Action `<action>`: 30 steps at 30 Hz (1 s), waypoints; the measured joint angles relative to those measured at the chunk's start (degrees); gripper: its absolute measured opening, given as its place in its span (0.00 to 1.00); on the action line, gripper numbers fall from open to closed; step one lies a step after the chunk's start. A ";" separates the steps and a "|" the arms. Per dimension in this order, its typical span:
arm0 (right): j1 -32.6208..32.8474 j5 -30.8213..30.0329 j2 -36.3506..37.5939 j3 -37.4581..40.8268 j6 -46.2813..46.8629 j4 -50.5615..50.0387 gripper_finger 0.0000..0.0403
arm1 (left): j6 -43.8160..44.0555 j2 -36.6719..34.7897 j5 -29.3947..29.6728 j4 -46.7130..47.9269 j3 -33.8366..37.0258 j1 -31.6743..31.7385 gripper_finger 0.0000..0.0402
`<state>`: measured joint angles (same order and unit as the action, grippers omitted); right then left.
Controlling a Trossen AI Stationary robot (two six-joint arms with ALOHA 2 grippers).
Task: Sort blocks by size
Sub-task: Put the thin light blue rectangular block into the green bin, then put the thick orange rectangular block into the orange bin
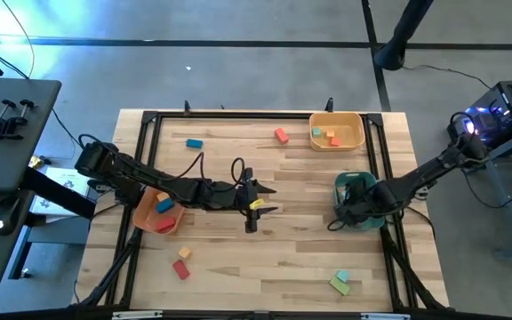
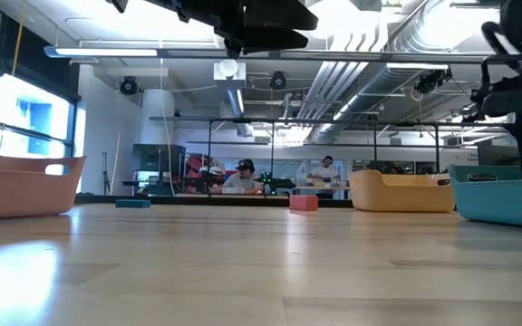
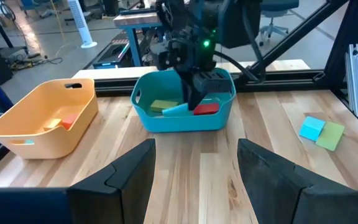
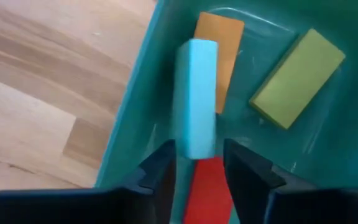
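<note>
My left gripper [image 1: 272, 200] hangs high over the table's middle, pointing toward the right edge. A small yellow tag [image 1: 257, 204] shows on the gripper itself. My right gripper [image 4: 199, 152] points down into the teal bin [image 1: 340, 182]. It is open, and the near end of a light-blue bar [image 4: 196, 93] sits between its fingertips. The bar slants across an orange block [image 4: 225, 43] and a red block [image 4: 209, 186], beside a yellow-green block [image 4: 297, 78] in the bin. My left gripper has nothing between its two fingers and is clear of the table. The fingers come level from the table's left. The left wrist view shows only bare table between the fingertips. My right gripper: a thin gap shows beside the bar's end [image 4: 197, 146], and I cannot tell whether a finger touches it.
An orange bin [image 1: 140, 213] with blocks sits under the left arm. A yellow bin [image 1: 314, 133] with blocks stands at the far right. Loose blocks: teal [image 1: 194, 142], red [image 1: 281, 135], red and yellow [image 1: 181, 264], blue and green [image 1: 340, 282].
</note>
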<state>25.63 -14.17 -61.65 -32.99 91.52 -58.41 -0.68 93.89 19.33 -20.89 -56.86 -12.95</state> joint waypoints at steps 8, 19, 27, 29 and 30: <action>0.73 -1.01 1.18 -0.83 -5.80 -1.26 0.40 | 0.02 0.00 -0.02 -0.09 0.00 -1.35 0.53; 7.60 -34.88 2.12 -10.86 -21.93 11.66 0.41 | -0.63 0.00 0.66 -1.28 0.00 -2.06 0.53; 5.10 -41.73 -1.21 -6.85 -65.36 51.80 0.41 | -6.89 6.69 -3.44 -10.64 0.00 -0.77 0.53; 3.49 -40.23 -3.03 -6.14 -70.31 55.46 0.41 | -6.38 9.60 -3.78 -12.49 0.02 -0.07 0.53; 2.66 -40.08 -3.97 -5.89 -72.20 55.94 0.41 | -5.82 10.93 -3.75 -13.32 0.04 0.54 0.53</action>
<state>28.28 -54.25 -65.61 -38.88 19.31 -2.47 -6.49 104.82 15.58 -34.21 -56.82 -12.42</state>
